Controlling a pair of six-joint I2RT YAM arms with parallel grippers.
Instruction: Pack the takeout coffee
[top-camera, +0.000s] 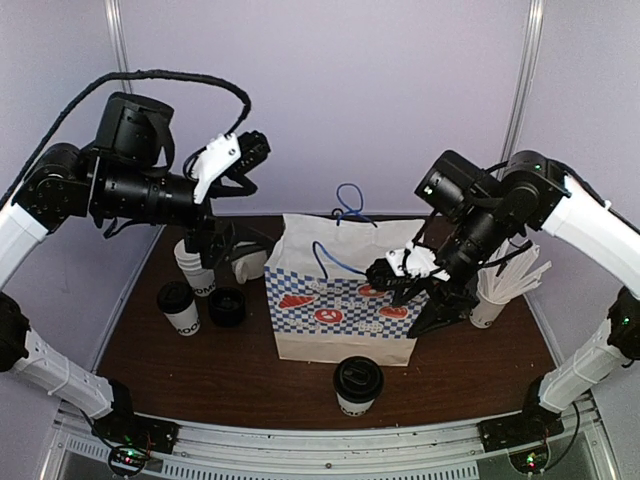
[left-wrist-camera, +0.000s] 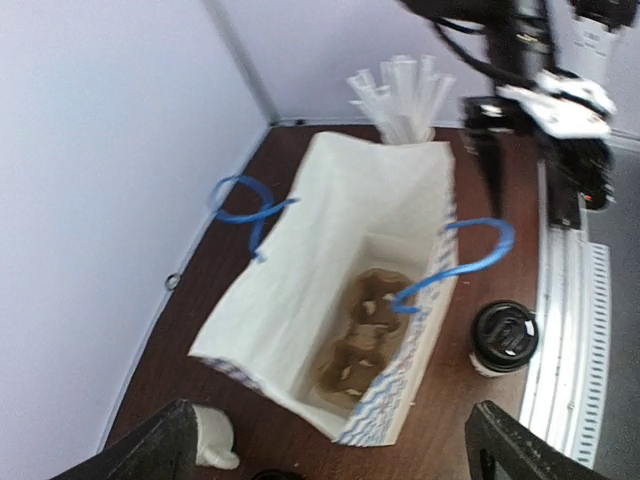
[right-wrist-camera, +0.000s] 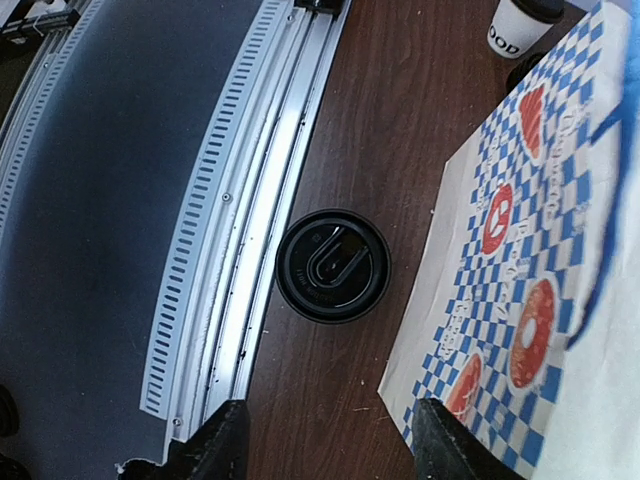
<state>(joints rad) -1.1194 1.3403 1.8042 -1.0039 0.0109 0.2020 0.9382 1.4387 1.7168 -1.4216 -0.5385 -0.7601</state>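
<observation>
Coffee: takeout coffee cup (top-camera: 358, 384), black lid on, stands upright on the table (top-camera: 200, 370) in front of the paper bag (top-camera: 340, 310). It does not touch the bag and is just beside the metal rail (right-wrist-camera: 250, 200) at the near edge. Not packed yet.
R gripper: right gripper (right-wrist-camera: 330, 412) hangs above the cup w/ jaws part open, nothing between them.
L gripper: left gripper (left-wrist-camera: 335, 430) is over the bag's left side, jaws wide open, empty.
Bag: upright, mouth open; a brown carrier tray (left-wrist-camera: 362, 335) lies at the bottom.
Risk 1: the rail is so near the cup that one finger may hit it on the way down. Then the cup gets pushed, not gripped.
Risk 2: too hard a squeeze on the thin paper wall can pop the lid, so a spill.
Risk 3: blue handle (left-wrist-camera: 478, 222) hangs outside the mouth. The cup or a finger may catch it and pull the light bag over.
Risk 4: a second lidded cup (top-camera: 181, 308) stands at left, well apart; it could be mistaken for the target.
</observation>
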